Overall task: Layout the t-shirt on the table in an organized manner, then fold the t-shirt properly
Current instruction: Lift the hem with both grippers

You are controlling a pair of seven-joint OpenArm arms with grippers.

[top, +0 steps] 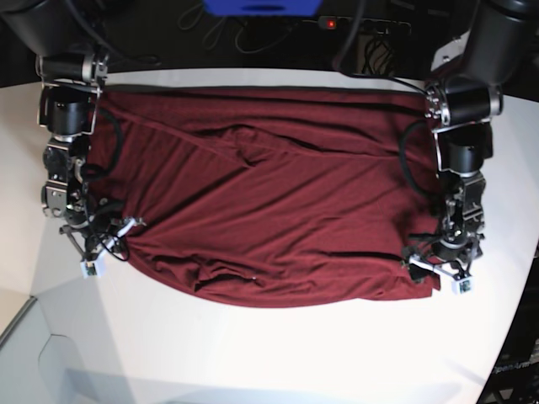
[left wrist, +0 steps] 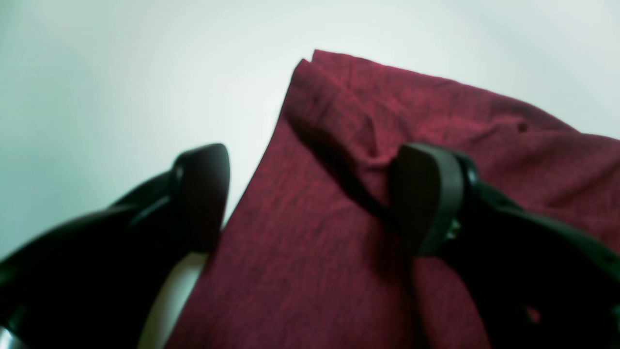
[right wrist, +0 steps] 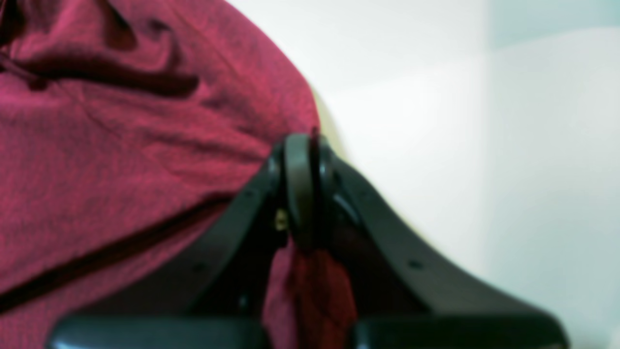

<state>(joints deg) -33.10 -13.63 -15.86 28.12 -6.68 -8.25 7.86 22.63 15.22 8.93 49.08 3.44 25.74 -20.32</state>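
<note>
The dark maroon t-shirt [top: 278, 194] lies spread wide across the white table [top: 253, 353], with folds and wrinkles through its middle. My left gripper [top: 436, 273] stands open at the shirt's near right corner. In the left wrist view, one finger [left wrist: 203, 194] is over bare table [left wrist: 121, 72] and the other [left wrist: 426, 194] is over the t-shirt [left wrist: 315, 252], straddling its edge. My right gripper [top: 105, 244] is at the shirt's near left edge. In the right wrist view, the right gripper [right wrist: 302, 145] is shut on the t-shirt [right wrist: 121, 160], and pinched cloth hangs behind its jaws.
Both arms reach down from the table's far corners along the shirt's sides. Dark equipment, cables and a blue object [top: 261, 7] sit behind the far edge. The table's curved edge [top: 25, 311] runs close at the near left.
</note>
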